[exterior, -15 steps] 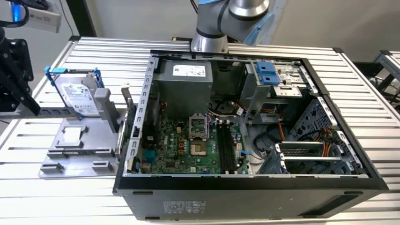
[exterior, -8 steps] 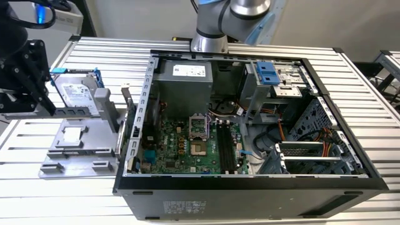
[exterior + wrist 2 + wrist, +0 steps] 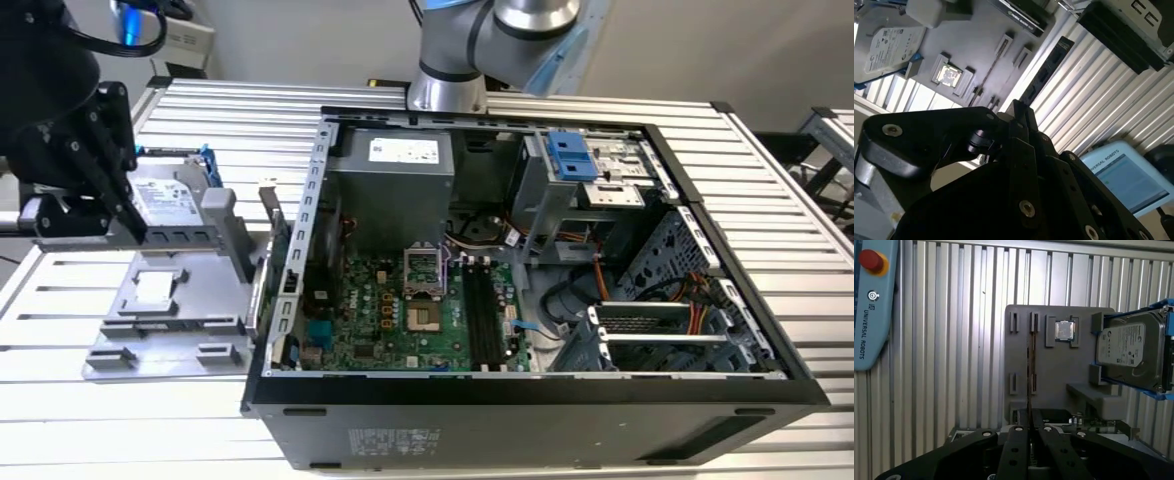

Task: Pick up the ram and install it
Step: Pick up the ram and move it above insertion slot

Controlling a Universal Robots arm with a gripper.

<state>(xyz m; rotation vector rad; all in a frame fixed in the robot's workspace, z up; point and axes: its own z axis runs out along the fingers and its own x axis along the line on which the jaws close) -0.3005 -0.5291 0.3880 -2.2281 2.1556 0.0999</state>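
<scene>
- The ram (image 3: 1030,365) is up out of the slots of a grey holder (image 3: 1059,375) on the table (image 3: 954,340), with its long faces held in a pinch.
- The gripper (image 3: 1029,416) holds it up in the air. The fingers are seen closed on it.
- A square chip (image 3: 1064,331) and a hard drive (image 3: 1126,347) are seated separately alongside.

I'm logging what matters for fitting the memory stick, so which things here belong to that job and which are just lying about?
For the job: memory stick, up in the air; gripper, closed on it; black slots in the open computer case.
Lying about: hard drive in its blue frame; small square chip; blue control tablet.
</scene>
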